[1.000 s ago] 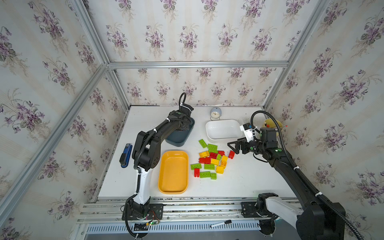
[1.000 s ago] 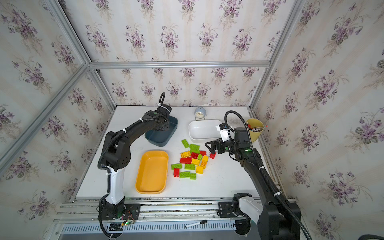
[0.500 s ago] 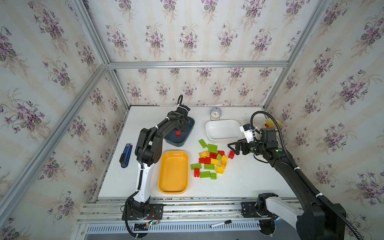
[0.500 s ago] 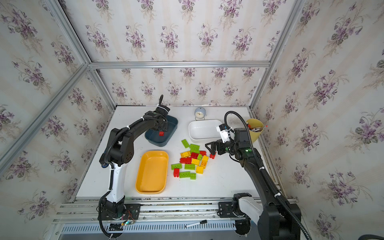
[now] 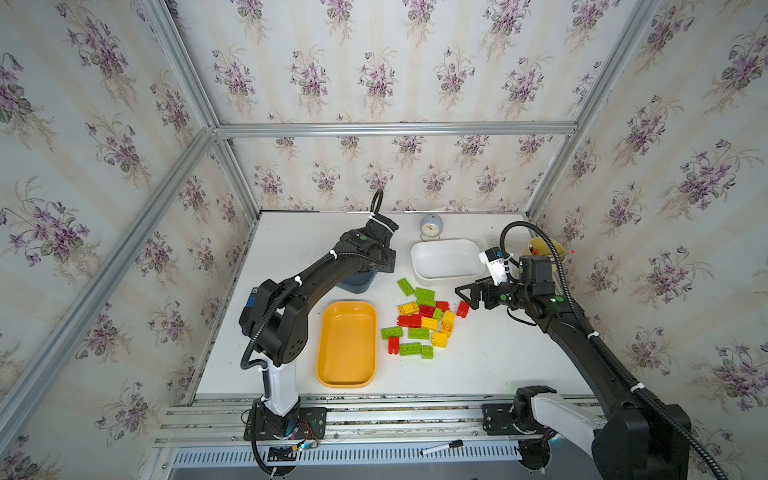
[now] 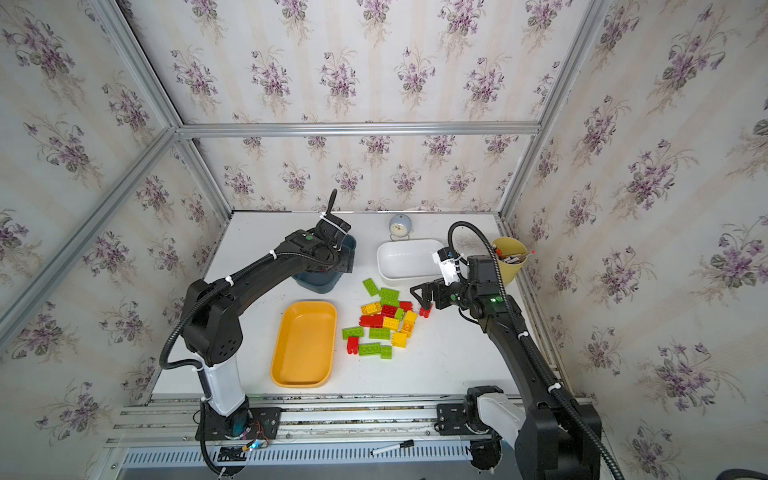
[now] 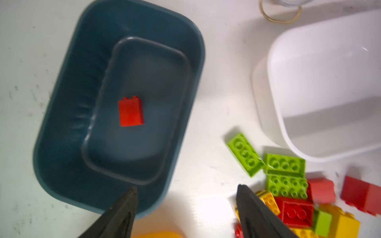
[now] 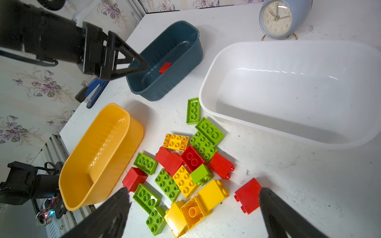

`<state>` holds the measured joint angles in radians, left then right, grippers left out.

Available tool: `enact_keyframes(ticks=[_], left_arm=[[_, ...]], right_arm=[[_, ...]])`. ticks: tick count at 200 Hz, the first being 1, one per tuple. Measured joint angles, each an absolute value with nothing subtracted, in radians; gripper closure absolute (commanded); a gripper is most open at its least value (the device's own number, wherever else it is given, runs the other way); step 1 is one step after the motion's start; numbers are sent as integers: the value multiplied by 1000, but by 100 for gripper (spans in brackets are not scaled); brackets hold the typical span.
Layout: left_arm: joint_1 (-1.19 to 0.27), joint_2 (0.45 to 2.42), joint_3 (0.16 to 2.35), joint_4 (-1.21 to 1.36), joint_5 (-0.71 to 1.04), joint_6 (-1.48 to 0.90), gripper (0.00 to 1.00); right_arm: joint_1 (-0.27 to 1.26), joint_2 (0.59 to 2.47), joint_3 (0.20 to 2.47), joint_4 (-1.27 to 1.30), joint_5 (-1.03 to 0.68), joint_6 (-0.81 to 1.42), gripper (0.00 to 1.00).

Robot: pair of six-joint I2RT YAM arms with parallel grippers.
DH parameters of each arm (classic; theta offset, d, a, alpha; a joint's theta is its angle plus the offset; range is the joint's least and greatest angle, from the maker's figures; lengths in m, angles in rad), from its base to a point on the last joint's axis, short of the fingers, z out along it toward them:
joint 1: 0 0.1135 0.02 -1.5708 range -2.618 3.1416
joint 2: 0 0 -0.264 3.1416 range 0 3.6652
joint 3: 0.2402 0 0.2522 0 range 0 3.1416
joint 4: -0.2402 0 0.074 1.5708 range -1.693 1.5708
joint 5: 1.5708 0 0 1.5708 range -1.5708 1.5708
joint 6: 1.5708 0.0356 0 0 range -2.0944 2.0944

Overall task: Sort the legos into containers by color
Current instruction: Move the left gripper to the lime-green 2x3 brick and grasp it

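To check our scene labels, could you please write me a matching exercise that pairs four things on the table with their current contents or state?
Things
1. dark blue tray
2. white tray
3. yellow cup
4. right tool

States
A. open, by a loose red brick on the table
B. holds pens
C. has a single red brick inside
D. empty, next to the clock

Pairs: 1-C, 2-D, 3-B, 4-A
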<state>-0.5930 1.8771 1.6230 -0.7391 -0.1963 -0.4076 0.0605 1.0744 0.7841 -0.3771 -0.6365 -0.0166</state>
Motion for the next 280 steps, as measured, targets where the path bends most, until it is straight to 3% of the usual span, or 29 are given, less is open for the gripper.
enact_keyframes(ticks=[64,155,192,280], left_arm=[[-730,1819,1488,-750,-192,-619,23],[-751,2023,1628,-741,-178,-989,29],[-751,2119,1729,-738,-163,-1024,30],[-725,2259,1826,-751,-157,-1025,42]], right_arm=[[60,1061,758,-366,-630,-16,0],[61,1057,750,-366,-628,-16,0],[60,1058,744,-366,-622,-17,0],[61,1073,744,-366,-619,-27,0]])
